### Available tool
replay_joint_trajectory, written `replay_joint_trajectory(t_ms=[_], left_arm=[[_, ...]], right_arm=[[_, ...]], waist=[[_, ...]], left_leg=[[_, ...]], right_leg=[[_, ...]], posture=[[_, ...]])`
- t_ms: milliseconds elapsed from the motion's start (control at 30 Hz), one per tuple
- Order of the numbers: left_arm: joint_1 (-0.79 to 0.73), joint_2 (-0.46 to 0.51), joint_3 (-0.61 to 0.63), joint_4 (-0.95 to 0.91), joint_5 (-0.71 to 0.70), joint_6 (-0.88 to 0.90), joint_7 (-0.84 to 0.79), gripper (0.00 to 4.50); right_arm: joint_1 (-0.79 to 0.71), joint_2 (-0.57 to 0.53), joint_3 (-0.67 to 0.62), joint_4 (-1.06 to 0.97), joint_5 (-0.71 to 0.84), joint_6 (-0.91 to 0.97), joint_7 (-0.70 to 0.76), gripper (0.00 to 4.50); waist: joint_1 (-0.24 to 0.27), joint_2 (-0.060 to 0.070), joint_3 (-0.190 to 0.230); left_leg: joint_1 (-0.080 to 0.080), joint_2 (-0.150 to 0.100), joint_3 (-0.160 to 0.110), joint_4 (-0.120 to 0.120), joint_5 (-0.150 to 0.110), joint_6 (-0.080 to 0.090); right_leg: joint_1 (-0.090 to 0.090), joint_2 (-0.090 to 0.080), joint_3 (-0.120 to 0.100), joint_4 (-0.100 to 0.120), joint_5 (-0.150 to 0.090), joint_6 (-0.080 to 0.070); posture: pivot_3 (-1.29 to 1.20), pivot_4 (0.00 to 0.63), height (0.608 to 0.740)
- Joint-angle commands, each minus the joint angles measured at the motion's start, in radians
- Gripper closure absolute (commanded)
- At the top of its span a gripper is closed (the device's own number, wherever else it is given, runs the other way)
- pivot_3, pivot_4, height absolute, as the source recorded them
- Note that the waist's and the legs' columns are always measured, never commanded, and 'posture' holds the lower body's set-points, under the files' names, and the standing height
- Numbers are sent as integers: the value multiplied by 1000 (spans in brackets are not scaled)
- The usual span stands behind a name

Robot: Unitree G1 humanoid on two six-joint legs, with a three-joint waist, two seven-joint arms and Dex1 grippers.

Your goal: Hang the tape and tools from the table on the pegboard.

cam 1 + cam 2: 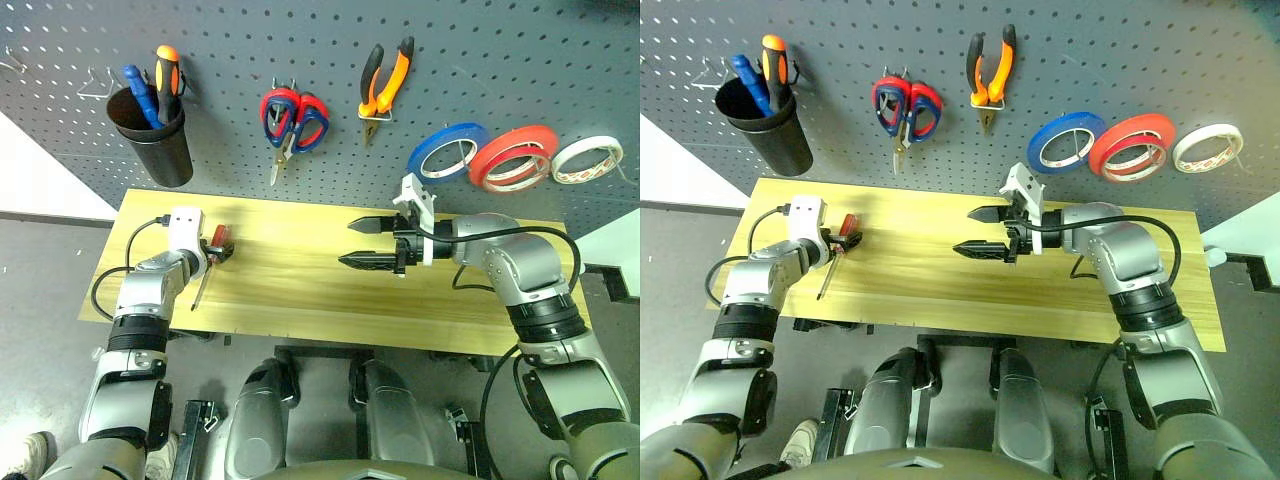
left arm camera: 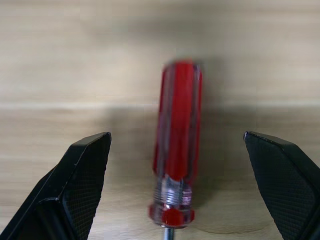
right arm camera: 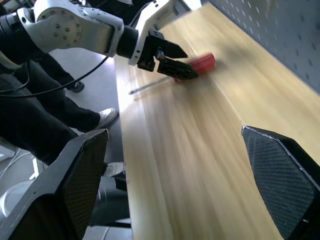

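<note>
Red-handled and slim, the screwdriver (image 1: 212,255) you are after lies flat on the left part of the light yellow wooden table (image 1: 290,300), its handle toward the far edge and its thin metal shaft running back toward the near edge. Your left gripper (image 1: 216,250) is right at that handle with its two black fingers spread wide, one on each side of it; in the left wrist view the handle (image 2: 177,145) sits between the fingers (image 2: 80,185) with bare wood showing on both sides, so nothing is gripped yet. Your right gripper (image 1: 365,243) hangs over the middle of the table, pointing left, fully open and holding nothing; its wrist view looks along the planks at the left gripper (image 3: 167,57) and the screwdriver.

Up on the dark grey pegboard (image 1: 240,50) you can see the orange-and-black pliers (image 1: 385,85) hanging near the centre, with red-and-blue-handled scissors (image 1: 292,122) just left of them. At the far left a black cup (image 1: 155,135) holds a blue and an orange-handled screwdriver. To the right hang three tape rolls side by side: blue (image 1: 447,153), red (image 1: 513,157) and white (image 1: 586,159).
</note>
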Motion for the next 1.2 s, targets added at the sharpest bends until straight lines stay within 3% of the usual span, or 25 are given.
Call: replay_joint_trajectory(t_ms=[33,333,400,700,933,1200], left_arm=[[-6,-11,16,5,6,30,34,419],[21,-15,10,-28,21,56,57,3172],[35,-22,11,-51,19,67,62,3583],[141,-22,33,-367,-30,252,58,3580],[282,125,79,-846,-236,506,-133,3580],[204,172,236,-1034,-412,611,-183,3580]], right_arm=[[3,-14,-31,-54,15,-5,-5,0],[5,-36,-40,-57,9,-13,-5,0],[-6,-39,-34,-48,2,-22,0,0],[-54,-65,-36,7,-5,-68,65,0],[-81,-113,-77,-17,33,-61,123,0],[-125,-145,-160,-29,114,-22,149,0]], waist=[[-1,2,4],[-2,3,13],[-3,3,14],[-3,3,14],[-3,-2,8],[2,-6,-32]], left_leg=[[0,0,0,0,0,0],[1,0,0,0,-1,-2],[1,0,0,0,-1,-2],[-1,0,1,-2,-1,-2],[-16,-1,0,-2,4,-11],[-17,-3,2,-1,4,-11]], right_leg=[[0,0,0,0,0,0],[0,-1,0,0,0,0],[-2,-1,0,0,0,0],[-1,0,0,-1,0,0],[-13,1,-1,-2,4,7],[-12,4,-2,-4,7,11]], posture=[[-81,432,730],[-88,429,730],[-88,417,730],[-73,343,730],[-36,245,730],[-4,160,730]])
